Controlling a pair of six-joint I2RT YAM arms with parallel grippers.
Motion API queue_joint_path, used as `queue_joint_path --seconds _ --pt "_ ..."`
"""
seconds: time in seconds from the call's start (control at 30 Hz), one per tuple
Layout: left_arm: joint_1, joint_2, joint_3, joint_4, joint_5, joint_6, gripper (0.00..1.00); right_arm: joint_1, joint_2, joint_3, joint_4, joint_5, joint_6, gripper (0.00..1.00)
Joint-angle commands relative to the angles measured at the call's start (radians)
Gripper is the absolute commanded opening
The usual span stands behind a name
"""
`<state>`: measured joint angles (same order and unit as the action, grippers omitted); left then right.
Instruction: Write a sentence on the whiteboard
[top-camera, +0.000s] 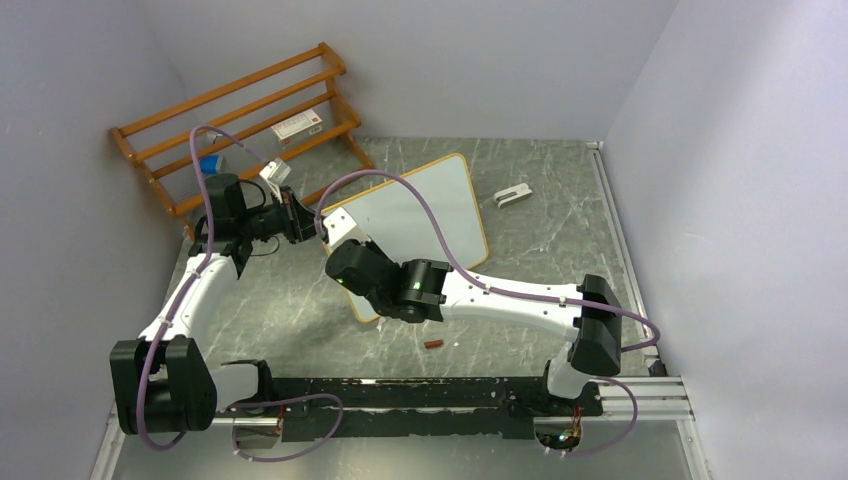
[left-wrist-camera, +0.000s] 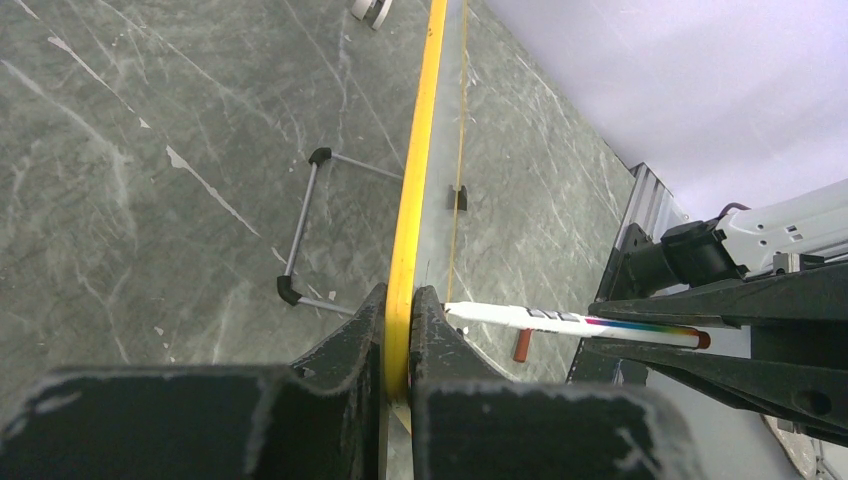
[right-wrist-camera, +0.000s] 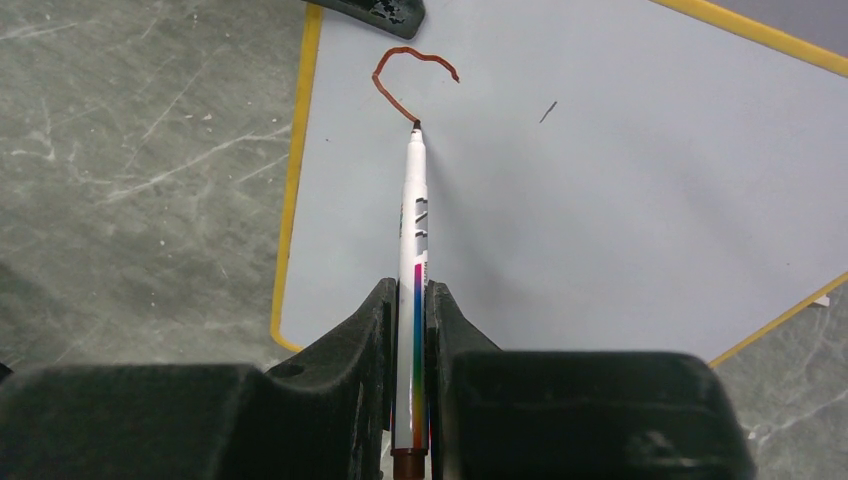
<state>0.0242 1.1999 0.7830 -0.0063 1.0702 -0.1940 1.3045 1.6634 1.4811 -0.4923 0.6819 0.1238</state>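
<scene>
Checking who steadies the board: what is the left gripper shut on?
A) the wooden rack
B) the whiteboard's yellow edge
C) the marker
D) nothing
B: the left wrist view shows the left gripper clamped on the yellow edge of the whiteboard; the right gripper holds the marker.

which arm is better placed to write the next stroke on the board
Right. The right gripper is shut on the marker, whose tip touches the whiteboard at the end of a curved stroke. The left gripper is clamped on its yellow edge, steadying it.
</scene>
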Motion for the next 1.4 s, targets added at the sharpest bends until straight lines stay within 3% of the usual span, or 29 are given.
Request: queue_joint_path --seconds 0.0,1.37 --pt "-0.018 0.036 -0.030 -0.122 -0.088 0.114 0.05 -0.008 -0.014 -0.001 -0.026 0.040 0.018 0.00" --pt "-0.018 0.036 -0.035 -0.115 -0.084 0.107 0.05 0.013 0.020 0.023 -0.112 -0.073 0.047 0.00"
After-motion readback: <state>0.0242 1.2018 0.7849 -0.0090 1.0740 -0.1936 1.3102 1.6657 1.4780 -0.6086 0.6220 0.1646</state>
